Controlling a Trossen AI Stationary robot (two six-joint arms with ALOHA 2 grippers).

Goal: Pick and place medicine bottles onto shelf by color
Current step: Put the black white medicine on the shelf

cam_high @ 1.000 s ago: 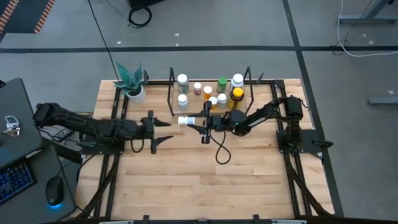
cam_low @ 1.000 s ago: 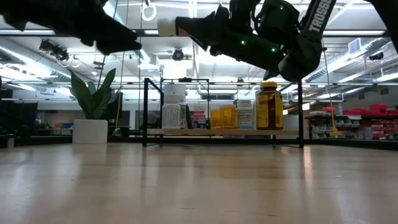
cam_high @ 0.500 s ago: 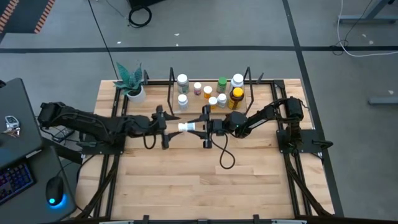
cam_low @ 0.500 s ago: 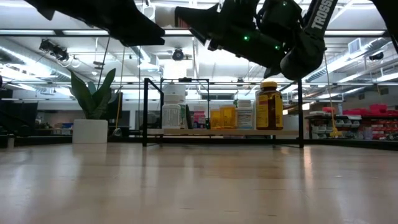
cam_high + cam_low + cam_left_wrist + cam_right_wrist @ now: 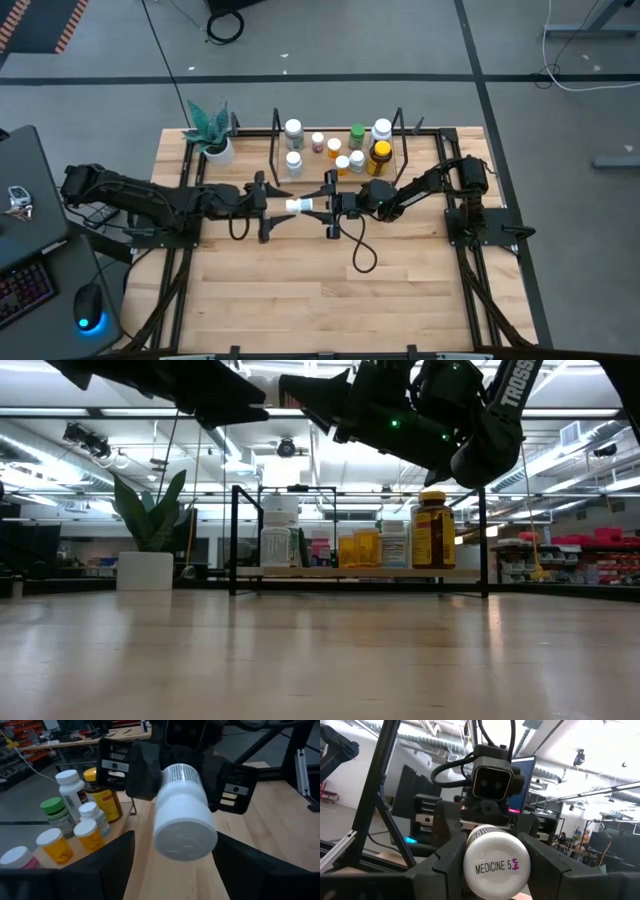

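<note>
Right gripper (image 5: 318, 205) pinched the white medicine bottle (image 5: 182, 810) mid-air by its base end; left gripper (image 5: 275, 203) spread around the cap end — looked light, rigid, slick, so best gripped across the body.

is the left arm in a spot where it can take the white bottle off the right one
Probably yes. The right gripper holds the white bottle out sideways above the table, and the left gripper has its open jaws on either side of the bottle's free end. Nothing sits between them.
</note>
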